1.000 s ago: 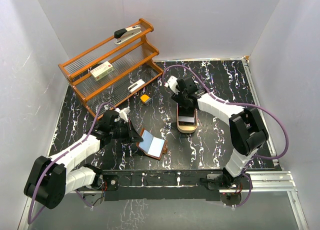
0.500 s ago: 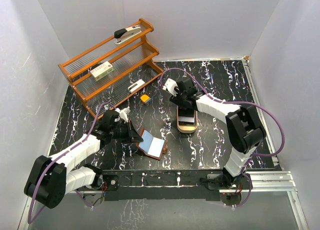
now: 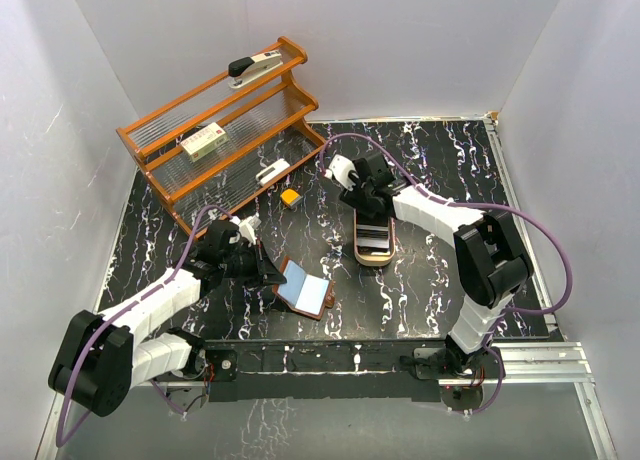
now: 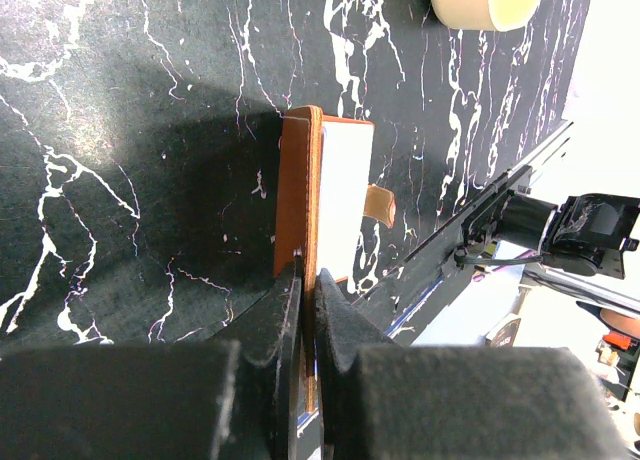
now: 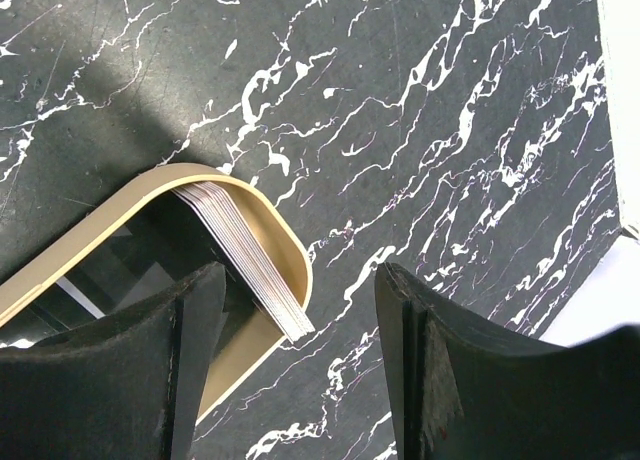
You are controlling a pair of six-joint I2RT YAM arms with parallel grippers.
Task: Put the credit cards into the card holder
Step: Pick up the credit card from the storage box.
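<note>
Right wrist view shows the right gripper [image 5: 300, 310] open wide above the credit cards [image 5: 245, 250], packed close in the tan tray [image 5: 60, 255]. It could grab too many or slip off. The left gripper [image 4: 308, 280] is squeezed tight on the card holder [image 4: 296, 180], which lies open on the table [image 3: 440, 180] near the tray.

Left arm [image 3: 160, 300] and right arm [image 3: 430, 212] are of one build: white moulded link shells between bulky matte-black joint housings. A purple cable [image 3: 362, 136] runs in loose loops along each arm, from base to wrist. Jaws are black throughout, with grainy, foam-like padded faces.
</note>
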